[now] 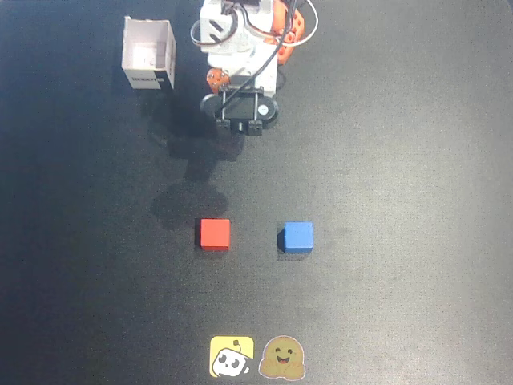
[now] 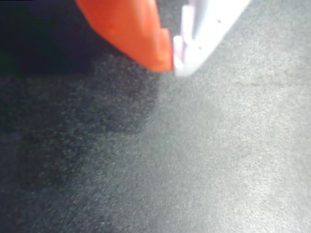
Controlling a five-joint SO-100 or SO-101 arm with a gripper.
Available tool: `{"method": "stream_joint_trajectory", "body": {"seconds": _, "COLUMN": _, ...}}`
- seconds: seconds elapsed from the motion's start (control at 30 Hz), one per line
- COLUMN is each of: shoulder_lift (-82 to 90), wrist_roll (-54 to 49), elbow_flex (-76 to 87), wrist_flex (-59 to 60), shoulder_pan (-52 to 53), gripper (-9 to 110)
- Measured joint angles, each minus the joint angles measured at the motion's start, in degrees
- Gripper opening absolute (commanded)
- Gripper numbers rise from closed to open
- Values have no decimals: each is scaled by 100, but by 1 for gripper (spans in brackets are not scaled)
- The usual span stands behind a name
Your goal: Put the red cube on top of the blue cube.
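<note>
Behind both cubes, arm (image 1: 240, 64) folded, tool (image 2: 173, 60) closed.

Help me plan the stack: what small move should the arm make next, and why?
Probably open the gripper and reach toward the red cube. Its fingertips meet on nothing in the wrist view, and the red cube sits untouched beside the blue cube, apart from it.

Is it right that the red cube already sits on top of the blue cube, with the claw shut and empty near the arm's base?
Not quite. The red cube is not stacked: the overhead view shows it on the table, apart from the blue cube and to its left. The rest holds: the wrist view shows the claw shut and empty.
</note>
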Motion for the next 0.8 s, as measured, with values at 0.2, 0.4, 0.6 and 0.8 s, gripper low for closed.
{"method": "stream_joint_trajectory", "body": {"seconds": 0.2, "shoulder_lift": -185, "wrist_roll": 114, "elbow_flex": -431, "wrist_flex": 9, "shoulder_pan": -62, "gripper": 0}}
{"method": "stream_joint_trajectory", "body": {"seconds": 0.4, "shoulder_lift": -1362, "wrist_roll": 396, "elbow_flex": -1178, "wrist_flex": 9, "shoulder_pan": -149, "gripper": 0}}
{"method": "stream_joint_trajectory", "body": {"seconds": 0.6, "shoulder_lift": -2417, "wrist_roll": 571, "elbow_flex": -1898, "wrist_flex": -97, "shoulder_pan": -114, "gripper": 0}}
{"method": "stream_joint_trajectory", "body": {"seconds": 0.8, "shoulder_lift": -4087, "wrist_roll": 765, "elbow_flex": -2988, "wrist_flex": -132, "shoulder_pan": -105, "gripper": 0}}
